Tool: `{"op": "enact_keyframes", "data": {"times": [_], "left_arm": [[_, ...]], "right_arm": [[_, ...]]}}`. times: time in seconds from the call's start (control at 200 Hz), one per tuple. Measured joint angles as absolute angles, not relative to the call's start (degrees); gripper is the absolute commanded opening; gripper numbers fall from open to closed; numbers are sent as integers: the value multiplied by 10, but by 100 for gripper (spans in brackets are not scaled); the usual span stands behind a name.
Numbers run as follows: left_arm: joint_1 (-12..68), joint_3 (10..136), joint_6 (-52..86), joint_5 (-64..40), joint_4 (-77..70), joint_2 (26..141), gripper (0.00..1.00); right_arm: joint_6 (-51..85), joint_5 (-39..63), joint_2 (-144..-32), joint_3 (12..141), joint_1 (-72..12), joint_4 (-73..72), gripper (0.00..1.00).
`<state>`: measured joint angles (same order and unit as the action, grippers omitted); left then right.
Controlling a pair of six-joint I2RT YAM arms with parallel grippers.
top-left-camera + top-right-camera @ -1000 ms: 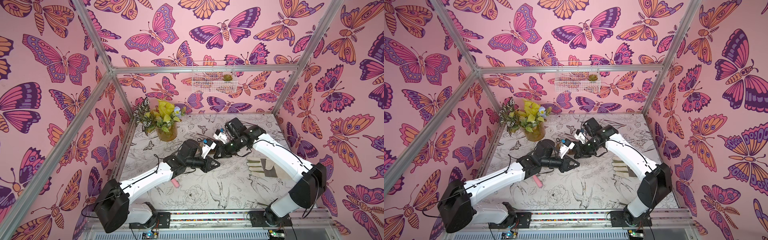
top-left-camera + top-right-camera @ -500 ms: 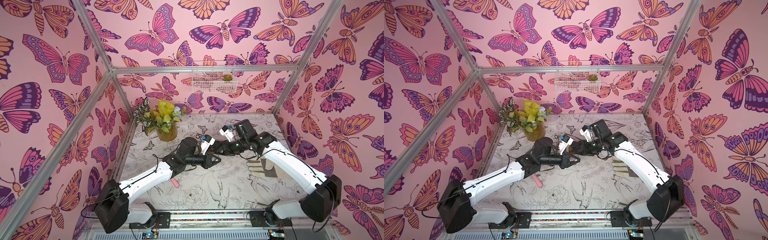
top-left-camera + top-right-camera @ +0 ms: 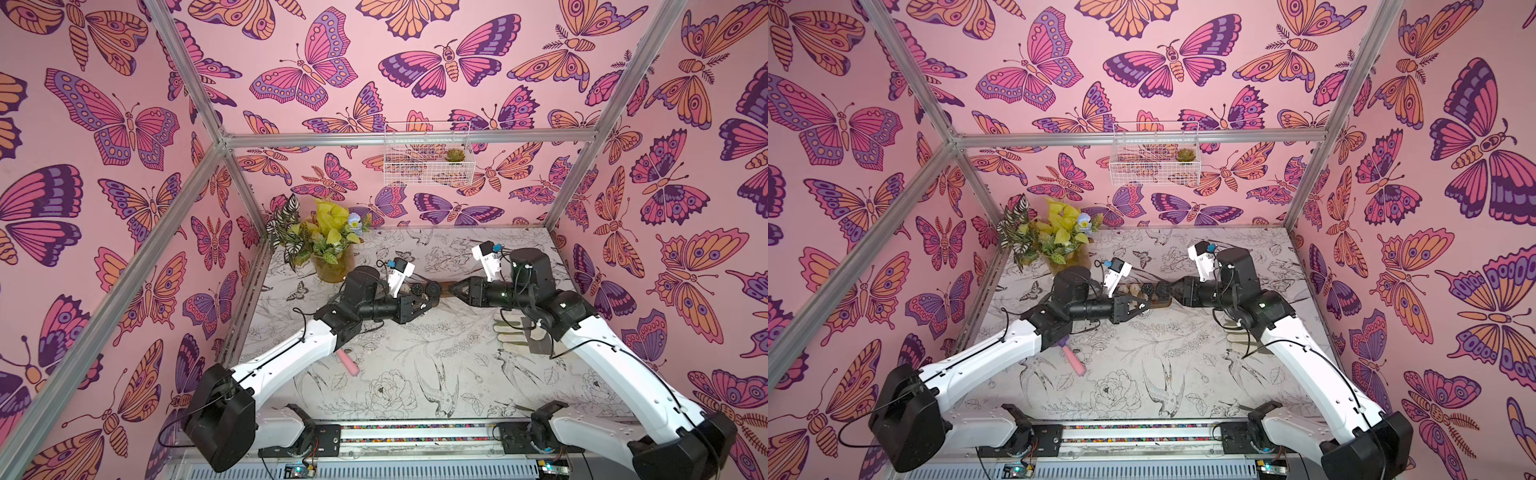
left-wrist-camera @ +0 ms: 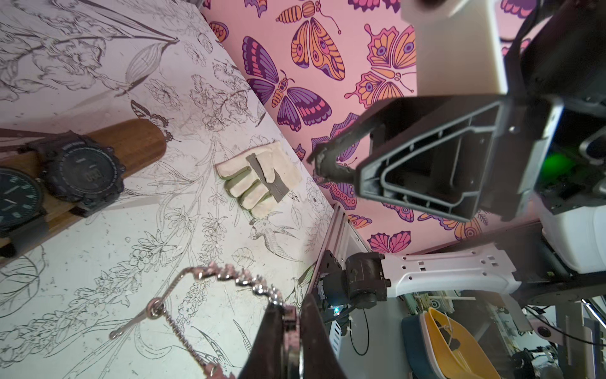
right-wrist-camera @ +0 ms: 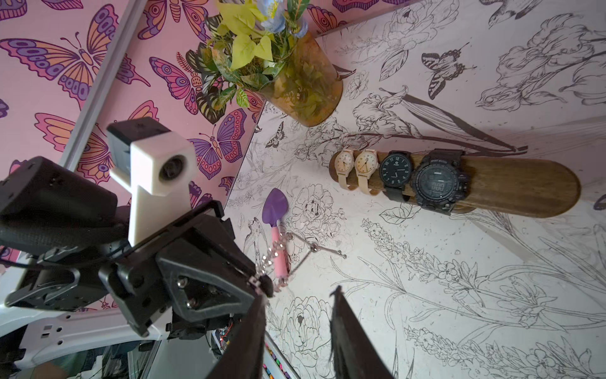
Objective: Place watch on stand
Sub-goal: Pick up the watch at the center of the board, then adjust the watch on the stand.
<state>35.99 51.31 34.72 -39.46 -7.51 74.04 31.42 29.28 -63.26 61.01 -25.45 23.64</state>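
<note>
1. The silver chain-link watch (image 4: 242,279) is pinched, at what looks like its case, between the pressed-together fingers of the left gripper (image 4: 290,315). It is over the middle of the flower-printed table (image 3: 415,353), just in front of the stand and apart from it.
2. Its band trails out of the jaws as one open loop. The loop's long axis runs from the fingertips toward the stand's side and ends in a small ring and a short bar. I cannot tell whether the loop touches the tabletop.
3. The long brown wooden stand (image 5: 508,187) lies with its long axis parallel to the table's back edge. Its bare rounded end points toward the right edge.
4. Four watches sit in a close row on the half nearer the left edge: two cream round watches (image 5: 364,164), one black analogue watch (image 5: 395,172) and one black digital watch (image 5: 439,185).
5. The right gripper (image 5: 299,295) faces the left one tip to tip, its fingers spread with nothing between them.
6. One cream work glove (image 4: 259,177) with a grey strap lies near the right edge.
7. One small trowel (image 5: 275,205), with a purple blade and a pink handle, lies toward the front left.
8. One amber vase of yellow-green leaves (image 3: 330,270) stands at the back left corner.
9. One white wire basket (image 3: 428,166) hangs on the back wall.
</note>
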Motion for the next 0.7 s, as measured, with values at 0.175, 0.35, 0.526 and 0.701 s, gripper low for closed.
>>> {"op": "enact_keyframes", "data": {"times": [0.175,0.35,0.526,0.701], "left_arm": [[313,505,352,-408,-74,702,0],[282,505,349,-411,-51,673,0],[265,505,337,-412,-17,654,0],[262,505,333,-421,6,653,0]], "right_arm": [[304,278,-597,573,-252,201,38],[296,277,-588,552,-252,163,38],[295,286,-598,536,-252,119,38],[296,305,-620,514,-252,58,38]]}}
